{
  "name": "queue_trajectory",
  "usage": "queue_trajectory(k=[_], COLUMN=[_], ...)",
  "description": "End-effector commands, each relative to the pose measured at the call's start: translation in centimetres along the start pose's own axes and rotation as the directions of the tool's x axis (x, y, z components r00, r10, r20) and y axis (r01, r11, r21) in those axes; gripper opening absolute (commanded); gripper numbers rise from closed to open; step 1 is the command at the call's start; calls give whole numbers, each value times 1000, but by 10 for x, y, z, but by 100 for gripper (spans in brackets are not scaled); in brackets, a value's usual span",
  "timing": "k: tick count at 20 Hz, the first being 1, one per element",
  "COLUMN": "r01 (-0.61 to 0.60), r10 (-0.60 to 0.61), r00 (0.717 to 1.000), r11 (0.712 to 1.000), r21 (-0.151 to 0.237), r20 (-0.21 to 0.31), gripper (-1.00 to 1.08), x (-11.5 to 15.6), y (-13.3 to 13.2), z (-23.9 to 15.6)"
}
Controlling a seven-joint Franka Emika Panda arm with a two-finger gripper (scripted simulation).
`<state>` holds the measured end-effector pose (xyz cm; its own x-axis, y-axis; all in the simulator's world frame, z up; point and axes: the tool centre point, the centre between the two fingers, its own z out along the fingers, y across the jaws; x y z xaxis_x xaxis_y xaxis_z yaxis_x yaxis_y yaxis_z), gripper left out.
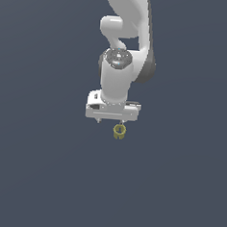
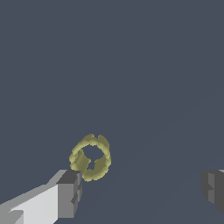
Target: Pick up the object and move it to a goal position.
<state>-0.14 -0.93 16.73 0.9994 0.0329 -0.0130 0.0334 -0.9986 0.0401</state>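
Partly cropped in the wrist view, the end effector stands spread wide and grasps nothing; the olive-yellow ring lies on the surface just beside one fingertip.

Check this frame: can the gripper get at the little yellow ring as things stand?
Probably yes. The gripper is open, and the ring lies just off one finger with nothing between them. It sits off-centre, though, so a small sideways shift seems needed before closing.
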Motion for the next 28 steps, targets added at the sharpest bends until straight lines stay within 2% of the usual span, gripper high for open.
queue_trajectory(k=[1,9,15,28], r01=[0,10,12,67], r10=[0,-10,-12,-67], r00=[1000,1000,1000,998], r11=[1000,1000,1000,997], r21=[0,22,22,33], r20=[0,4,4,-10], gripper=[100,100,100,100], x=[0,3,3,-15], y=[0,-2,-4,-38], z=[0,-5,-3,53])
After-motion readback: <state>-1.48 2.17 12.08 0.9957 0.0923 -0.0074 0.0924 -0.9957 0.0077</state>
